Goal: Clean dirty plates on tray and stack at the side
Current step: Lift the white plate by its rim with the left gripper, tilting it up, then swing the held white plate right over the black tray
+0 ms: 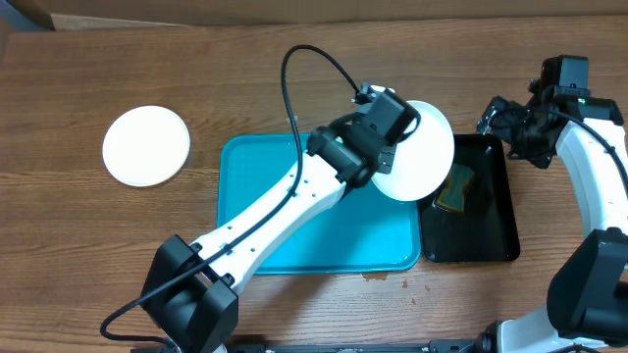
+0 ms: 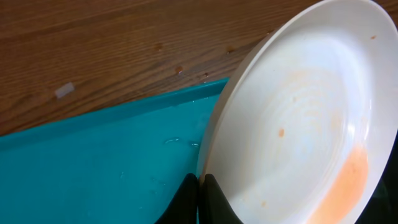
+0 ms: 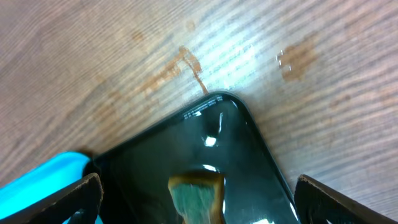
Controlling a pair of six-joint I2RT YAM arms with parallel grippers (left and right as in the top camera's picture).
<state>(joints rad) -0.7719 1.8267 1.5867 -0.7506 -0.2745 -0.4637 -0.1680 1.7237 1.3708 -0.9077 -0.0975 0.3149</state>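
One plate (image 1: 146, 145) lies left of the tray (image 1: 378, 235).

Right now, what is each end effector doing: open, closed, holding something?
Left end effector: closed on the rim of the white plate.
Right end effector: open, holding nothing, over the black tray.

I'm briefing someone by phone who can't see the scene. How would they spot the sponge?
Find the big blue tray at the centre; a narrower black tray lies just to its right. The sponge sits inside the black tray near its left edge, beside the tilted white plate. It alone is a small yellow-green block, not round and white like the plate.
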